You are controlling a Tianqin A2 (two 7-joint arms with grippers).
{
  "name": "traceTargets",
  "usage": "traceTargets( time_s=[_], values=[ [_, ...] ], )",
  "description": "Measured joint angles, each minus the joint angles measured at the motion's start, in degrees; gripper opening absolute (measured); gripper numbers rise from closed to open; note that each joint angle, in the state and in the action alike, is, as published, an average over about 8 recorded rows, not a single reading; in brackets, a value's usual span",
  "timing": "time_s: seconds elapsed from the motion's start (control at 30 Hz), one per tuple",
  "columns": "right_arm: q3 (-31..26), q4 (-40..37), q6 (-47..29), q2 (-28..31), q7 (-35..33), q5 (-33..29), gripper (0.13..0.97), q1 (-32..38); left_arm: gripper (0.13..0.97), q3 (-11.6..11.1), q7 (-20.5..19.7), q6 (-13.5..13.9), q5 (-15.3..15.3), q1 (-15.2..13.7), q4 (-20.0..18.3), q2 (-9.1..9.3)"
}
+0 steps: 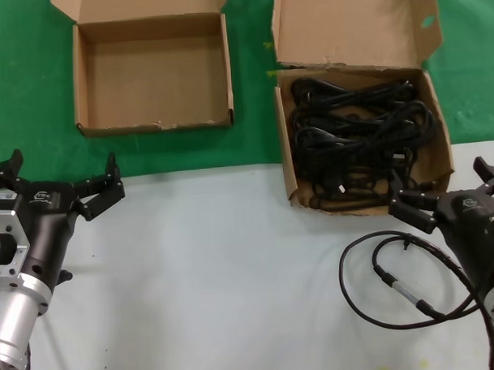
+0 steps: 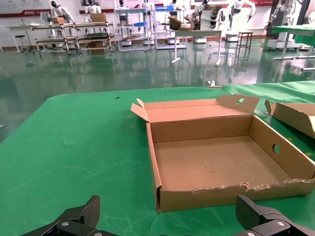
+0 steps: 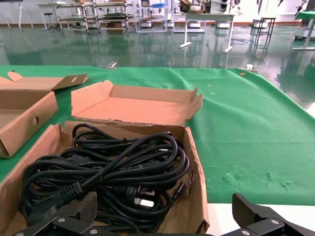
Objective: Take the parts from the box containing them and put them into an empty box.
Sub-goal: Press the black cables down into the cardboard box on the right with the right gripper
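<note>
head view: 2 boxes (image 1: pixel 153 70) (image 1: pixel 288 163), 2 wide, empty hands (image 1: pixel 62 182) (image 1: pixel 446 188), tangled cords (image 1: pixel 355 136) uncountable.

I'm looking at a robotics lab or test hall, not a home or office. Wrist views show a big open floor (image 2: pixel 123 64) in glossy green, metal shelving racks (image 2: pixel 74 37) along the back wall, white work tables (image 3: pixel 206 19), stools (image 2: pixel 244 42), and several humanoid robots (image 2: pixel 58 10) standing in the background. More green-covered tables (image 2: pixel 295 32) sit off to the side. My own bench is a white tabletop (image 1: pixel 209 276) with a green mat (image 1: pixel 25 95).
</note>
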Motion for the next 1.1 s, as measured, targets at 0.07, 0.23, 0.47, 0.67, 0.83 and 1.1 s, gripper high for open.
traceTargets(
  time_s=[0.07,0.23,0.47,0.67,0.83,1.1],
  values=[
    [0.00,0.00,0.00,0.00,0.00,0.00,0.966,0.00,0.966,0.00,0.00,0.00,0.00,0.00,0.00,0.00],
    [0.00,0.00,0.00,0.00,0.00,0.00,0.966,0.00,0.966,0.00,0.00,0.00,0.00,0.00,0.00,0.00],
    [0.00,0.00,0.00,0.00,0.00,0.00,0.966,0.00,0.966,0.00,0.00,0.00,0.00,0.00,0.00,0.00],
    [0.00,0.00,0.00,0.00,0.00,0.00,0.966,0.00,0.954,0.00,0.00,0.00,0.00,0.00,0.00,0.00],
    [0.00,0.00,0.00,0.00,0.00,0.00,0.966,0.00,0.942,0.00,0.00,0.00,0.00,0.00,0.00,0.00],
    [0.00,0.00,0.00,0.00,0.00,0.00,0.966,0.00,0.853,0.00,0.00,0.00,0.00,0.00,0.00,0.00]
  ],
)
